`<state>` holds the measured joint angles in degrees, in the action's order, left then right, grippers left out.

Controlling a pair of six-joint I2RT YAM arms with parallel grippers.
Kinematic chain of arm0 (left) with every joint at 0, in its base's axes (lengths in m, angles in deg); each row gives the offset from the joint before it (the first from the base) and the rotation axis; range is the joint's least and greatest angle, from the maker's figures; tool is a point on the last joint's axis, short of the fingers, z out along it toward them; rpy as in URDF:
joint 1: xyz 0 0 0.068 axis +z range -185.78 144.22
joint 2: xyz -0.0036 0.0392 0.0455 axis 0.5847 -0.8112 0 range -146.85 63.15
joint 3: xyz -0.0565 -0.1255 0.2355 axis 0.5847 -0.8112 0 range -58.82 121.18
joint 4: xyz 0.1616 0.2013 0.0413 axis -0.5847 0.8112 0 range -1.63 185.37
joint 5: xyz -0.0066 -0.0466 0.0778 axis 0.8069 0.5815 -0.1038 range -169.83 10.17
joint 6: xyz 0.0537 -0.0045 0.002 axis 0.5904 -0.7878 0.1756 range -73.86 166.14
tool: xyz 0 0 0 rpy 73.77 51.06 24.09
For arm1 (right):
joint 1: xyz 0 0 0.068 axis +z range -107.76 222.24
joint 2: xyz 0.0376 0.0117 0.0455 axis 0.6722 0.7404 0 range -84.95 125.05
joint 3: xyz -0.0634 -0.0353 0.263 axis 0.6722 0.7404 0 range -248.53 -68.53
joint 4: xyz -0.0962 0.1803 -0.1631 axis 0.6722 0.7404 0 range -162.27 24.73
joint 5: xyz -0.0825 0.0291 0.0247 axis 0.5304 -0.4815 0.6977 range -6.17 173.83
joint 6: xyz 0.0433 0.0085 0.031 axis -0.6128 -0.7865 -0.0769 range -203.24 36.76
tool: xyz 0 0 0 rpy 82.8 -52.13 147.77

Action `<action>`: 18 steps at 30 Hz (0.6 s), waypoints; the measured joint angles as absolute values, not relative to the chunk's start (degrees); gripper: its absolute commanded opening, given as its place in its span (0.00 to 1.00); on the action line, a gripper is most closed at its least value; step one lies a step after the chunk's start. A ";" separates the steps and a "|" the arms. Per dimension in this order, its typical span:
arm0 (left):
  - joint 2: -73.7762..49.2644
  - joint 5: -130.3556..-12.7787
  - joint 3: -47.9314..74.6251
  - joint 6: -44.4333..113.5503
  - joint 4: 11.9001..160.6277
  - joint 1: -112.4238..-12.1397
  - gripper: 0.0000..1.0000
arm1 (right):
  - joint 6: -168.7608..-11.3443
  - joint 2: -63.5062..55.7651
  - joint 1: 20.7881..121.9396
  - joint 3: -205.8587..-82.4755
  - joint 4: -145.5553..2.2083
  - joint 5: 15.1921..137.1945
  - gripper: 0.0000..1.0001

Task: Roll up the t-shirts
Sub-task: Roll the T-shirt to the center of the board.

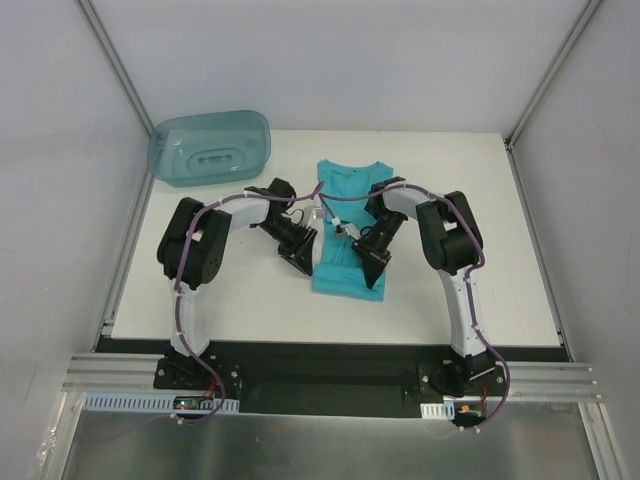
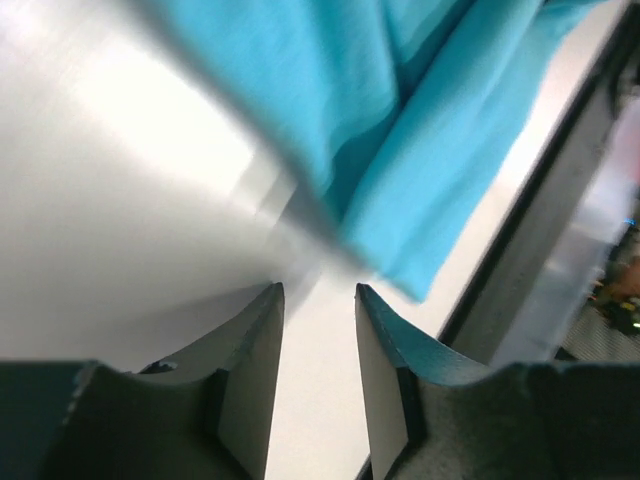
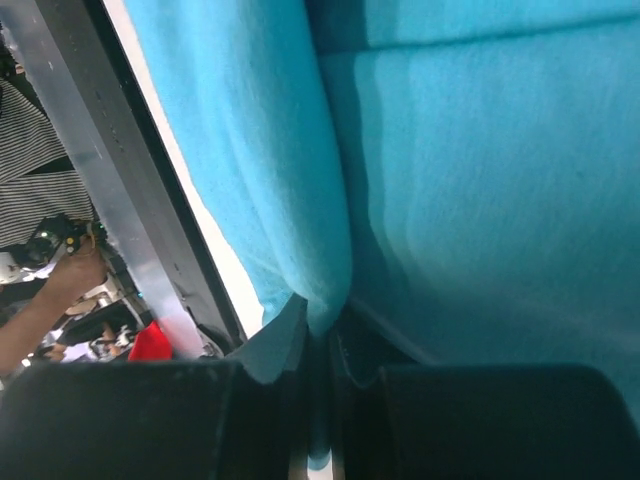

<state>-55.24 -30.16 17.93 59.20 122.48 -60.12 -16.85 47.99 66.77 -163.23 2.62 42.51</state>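
White tabletop (image 1: 240, 310) fills the floor of a grey-walled enclosure, and a translucent blue-green plastic tub (image 1: 211, 147) sits upright at its far left corner. To the right of the tub and a little nearer the arm bases lies the teal t-shirt (image 1: 350, 182), folded into a long narrow strip with its collar at the far end, level with the tub's near rim. The left gripper (image 1: 298, 255) hangs well nearer than the tub and to its right, just beside the strip's left edge. In its wrist view, its two dark fingers (image 2: 250, 360) stand apart with only bare table between them and the blurred cloth edge just past their tips. The right gripper (image 1: 372, 258) is farther right of the tub, down on the near right part of the shirt. Its wrist view shows the jaws pressed together on a raised fold of the teal fabric, with cloth filling the picture beyond them and the table's edge at the left.
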 measured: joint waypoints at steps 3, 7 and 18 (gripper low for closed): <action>-49.23 -35.12 12.64 60.92 121.21 -58.42 0.38 | -18.55 48.65 67.49 -163.86 3.45 43.15 0.09; -39.11 -40.96 3.96 63.96 118.58 -56.95 0.44 | -20.26 48.74 67.54 -163.84 3.54 43.56 0.09; -12.00 -49.33 -14.62 84.81 96.64 -72.91 0.55 | -21.39 48.74 64.67 -163.34 3.52 42.89 0.09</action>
<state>-12.00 -49.33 -14.62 84.81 96.64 -72.91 -21.39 48.74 64.67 -163.34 3.52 42.89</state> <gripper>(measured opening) 0.538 0.095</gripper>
